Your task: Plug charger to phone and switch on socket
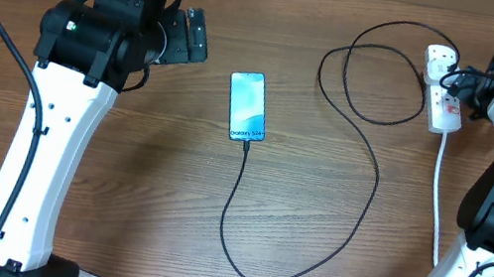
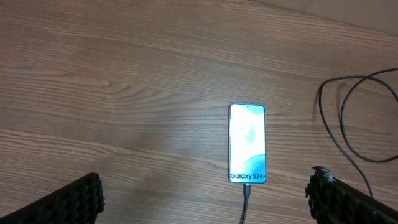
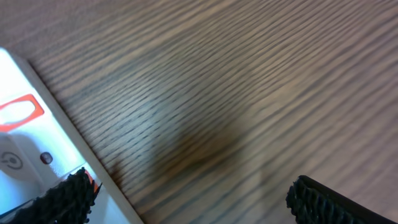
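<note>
Phone [image 1: 247, 106] lies lengthwise toward the robot, charger [image 2: 247, 191] meeting its near end.

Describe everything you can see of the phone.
The phone is a slim rectangle with dark edges and a lit blue-teal screen reading "Galaxy S24+". It lies flat, screen up, near the middle of the wooden table. The black cable meets its bottom edge, apparently plugged in.
</note>
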